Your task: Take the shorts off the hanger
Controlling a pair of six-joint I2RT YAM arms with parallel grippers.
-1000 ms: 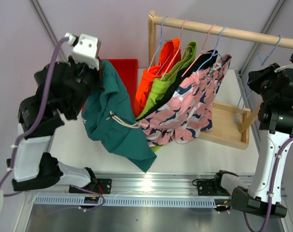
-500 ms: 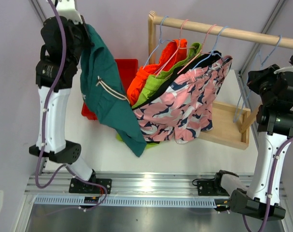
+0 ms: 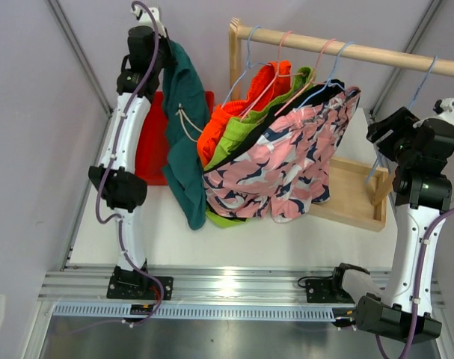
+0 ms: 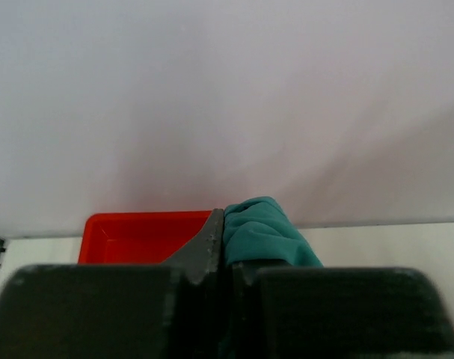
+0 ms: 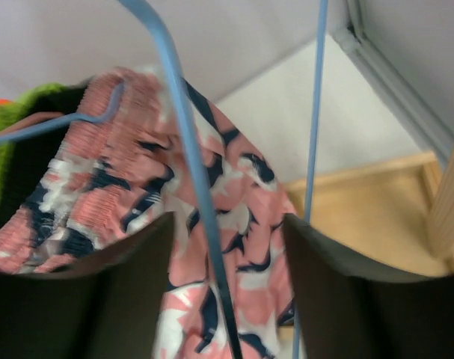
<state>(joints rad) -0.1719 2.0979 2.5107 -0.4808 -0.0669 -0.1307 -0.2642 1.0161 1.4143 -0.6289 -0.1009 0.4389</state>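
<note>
- Hanging from the left end effector, the dark teal shorts droop in one long fold at about 11 o'clock on the desk; whether the lowest hem touches the surface cannot be told
- That left end effector is clenched on a bunch of the teal cloth: the wrist view shows its fingers pressed nearly together with fabric bulging beside them, and the arm stretches high toward the back wall
- A white drawstring dangles down the front of the teal pair
- The red bin lies at 10 o'clock, behind the arm and partly hidden by the hanging cloth
- At 1 o'clock the wooden rail carries hangers with the orange shorts, lime green shorts, black shorts and pink patterned shorts, bunched together, with the pink pair frontmost and the orange and lime pairs just beside the teal one
- The right end effector sits at 3 o'clock, released, with its fingers spread and the wire of a bare blue hanger running through the gap
</note>
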